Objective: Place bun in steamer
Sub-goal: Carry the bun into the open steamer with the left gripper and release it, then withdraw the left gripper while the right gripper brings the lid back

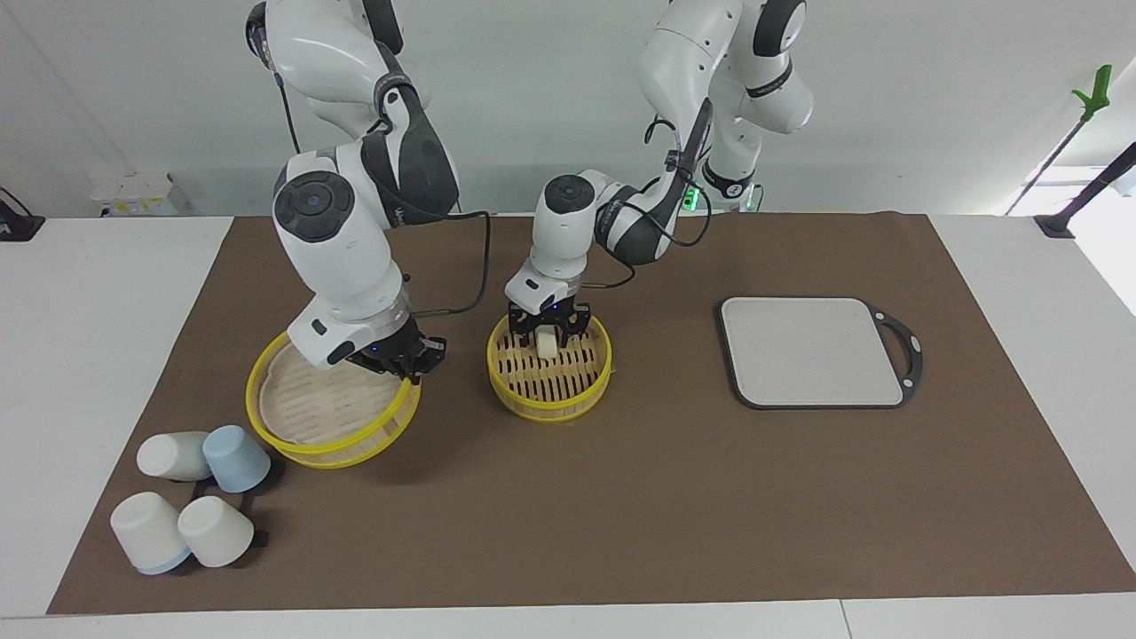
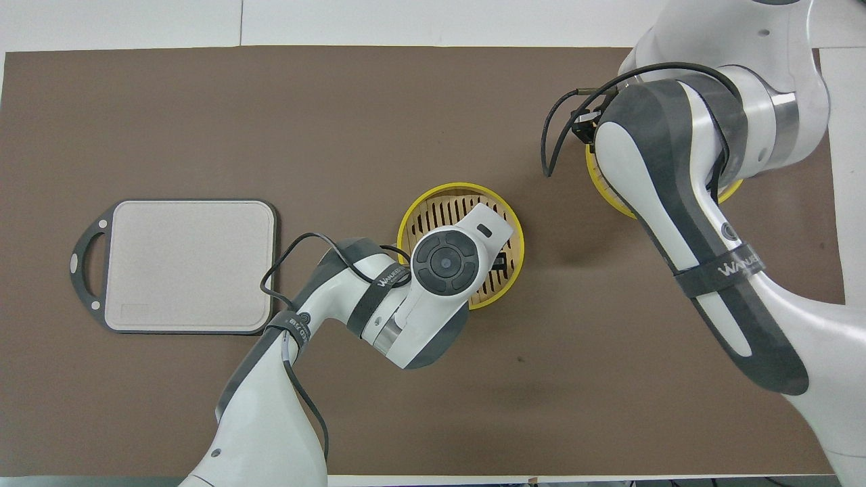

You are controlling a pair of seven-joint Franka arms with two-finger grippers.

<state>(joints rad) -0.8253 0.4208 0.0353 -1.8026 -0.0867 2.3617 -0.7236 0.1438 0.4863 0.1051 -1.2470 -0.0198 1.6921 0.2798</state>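
Observation:
The steamer (image 1: 550,383) stands mid-table, with yellow hoops and a slatted floor; it also shows in the overhead view (image 2: 446,199). The small cream bun (image 1: 548,344) is inside it, at the slats on the side nearer to the robots. My left gripper (image 1: 548,337) reaches down into the steamer and is opening around the bun. In the overhead view the left hand hides the bun. My right gripper (image 1: 404,362) is shut on the rim of the shallow lid (image 1: 319,413), beside the steamer toward the right arm's end. The arm hides most of the lid (image 2: 599,182) from overhead.
A grey cutting board (image 1: 812,351) with a dark handle lies toward the left arm's end of the table (image 2: 186,264). Several upturned pale and blue cups (image 1: 191,501) cluster farther from the robots than the lid, at the brown mat's corner.

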